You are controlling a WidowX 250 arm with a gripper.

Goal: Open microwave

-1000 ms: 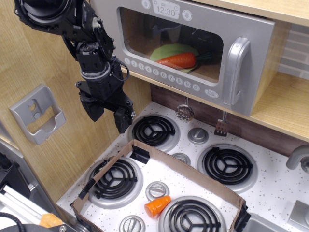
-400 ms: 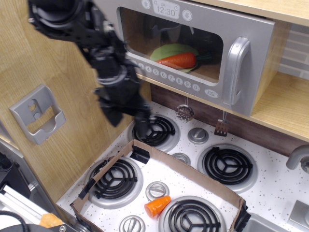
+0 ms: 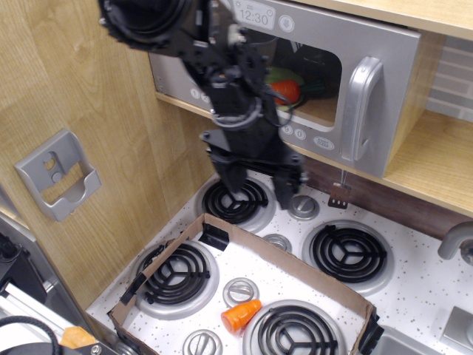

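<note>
**Above the stove, gripper spread, microwave door shut**

Below the microwave's button row you have the gripper hanging over the toy stove, its two black fingers spread apart and holding nothing. The microwave sits up and to the gripper's right, door closed; its silver vertical handle is well apart from the fingers, further right. Behind the arm, through the window, you can see a carrot. Just under the fingertips lies a burner.
</note>
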